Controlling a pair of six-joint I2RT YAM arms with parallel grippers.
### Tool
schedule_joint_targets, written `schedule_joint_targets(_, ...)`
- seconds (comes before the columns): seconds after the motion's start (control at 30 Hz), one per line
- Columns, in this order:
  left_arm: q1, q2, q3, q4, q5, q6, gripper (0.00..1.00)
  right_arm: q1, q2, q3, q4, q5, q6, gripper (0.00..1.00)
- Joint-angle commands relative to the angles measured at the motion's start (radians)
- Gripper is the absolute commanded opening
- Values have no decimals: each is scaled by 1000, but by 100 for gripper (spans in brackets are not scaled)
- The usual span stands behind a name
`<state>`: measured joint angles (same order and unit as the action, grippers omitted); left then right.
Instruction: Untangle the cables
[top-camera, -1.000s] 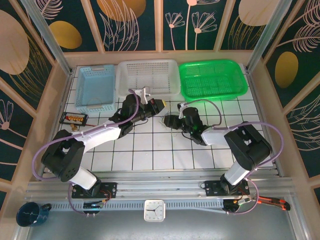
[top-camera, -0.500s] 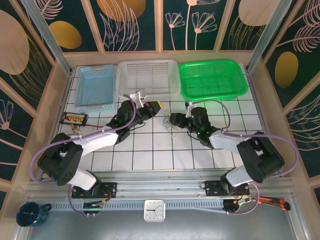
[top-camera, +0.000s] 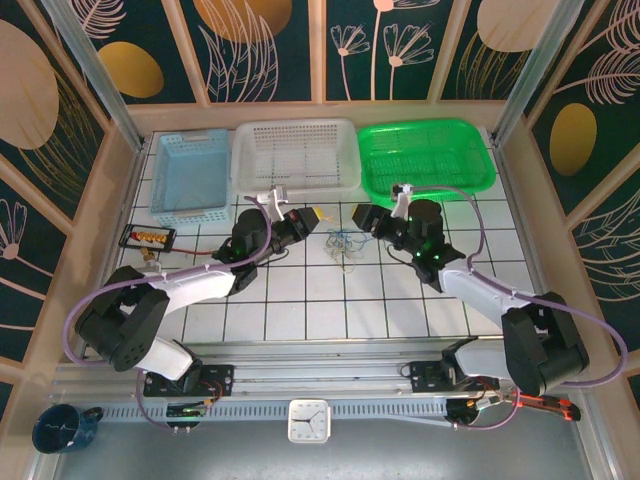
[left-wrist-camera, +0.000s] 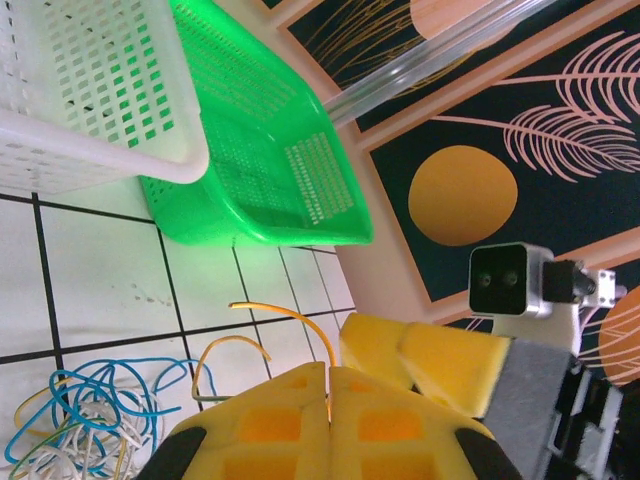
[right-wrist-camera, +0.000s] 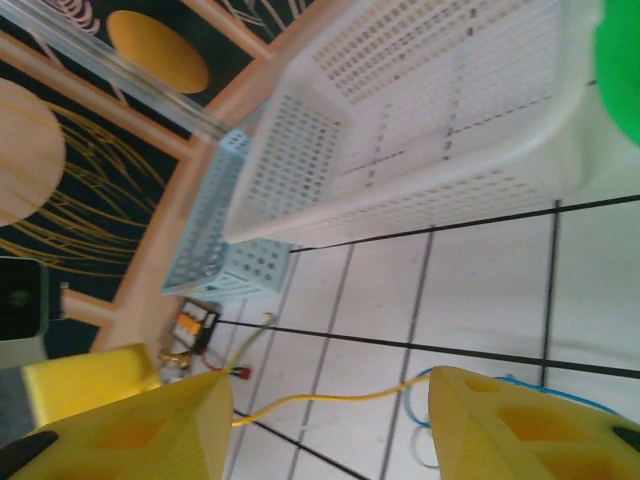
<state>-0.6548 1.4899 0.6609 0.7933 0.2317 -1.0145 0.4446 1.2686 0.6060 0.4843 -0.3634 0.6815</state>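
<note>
Yellow foam pads of left gripper (left-wrist-camera: 327, 385) pressed together. I see yellow wire (left-wrist-camera: 290, 318) pinched in their seam, arching up from it. Right gripper (right-wrist-camera: 330, 398): pads apart, yellow strand (right-wrist-camera: 300, 402) crossing gap, contact with pads unclear to me. Cables (top-camera: 341, 246): small tangle of blue, yellow and whitish strands lying on white tiled table (top-camera: 300, 300), between both grippers, near front of white basket (top-camera: 295, 150). Green basket (top-camera: 425, 155) at right, blue basket (top-camera: 192, 175) at left.
</note>
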Motion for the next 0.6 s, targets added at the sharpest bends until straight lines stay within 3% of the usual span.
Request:
schedule_joint_targets(0.0,-4,-20,-10,86,18,21,0,-3,10,32,37,-72,63,55)
schedule_joint_targets(0.27,-5,-41,-9,103,7,21,0,-9,47,-16,54,-20,102,54)
schedule_joint_targets(0.57,-5,-54,-7,104,7,17,0,-15,179,-32,199,-83,186,56)
